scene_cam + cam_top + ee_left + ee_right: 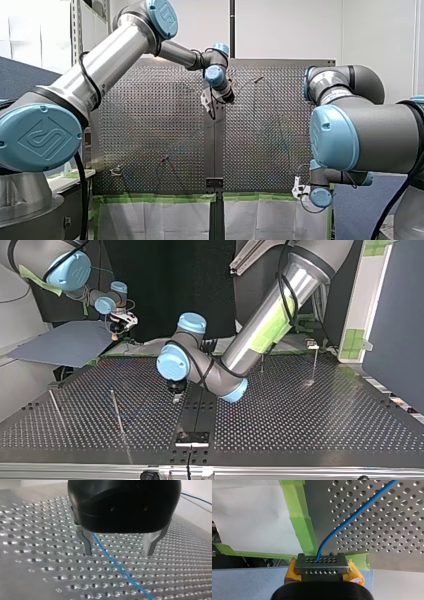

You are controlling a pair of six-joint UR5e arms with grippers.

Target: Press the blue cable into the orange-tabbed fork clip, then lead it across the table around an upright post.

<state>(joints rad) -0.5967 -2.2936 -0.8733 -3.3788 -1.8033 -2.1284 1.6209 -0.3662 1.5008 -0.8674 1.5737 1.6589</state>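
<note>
Emblem (42,138) on blue joint cap (15,152)

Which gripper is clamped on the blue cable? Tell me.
My right gripper: its jaws are shut on the blue cable. My left gripper stands open around it.

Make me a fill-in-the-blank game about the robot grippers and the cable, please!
The cable is coloured ____. My right gripper is ____ on the cable. My left gripper is ____, not shut. The tape is coloured ____.
Missing words: blue, shut, open, green.
</note>
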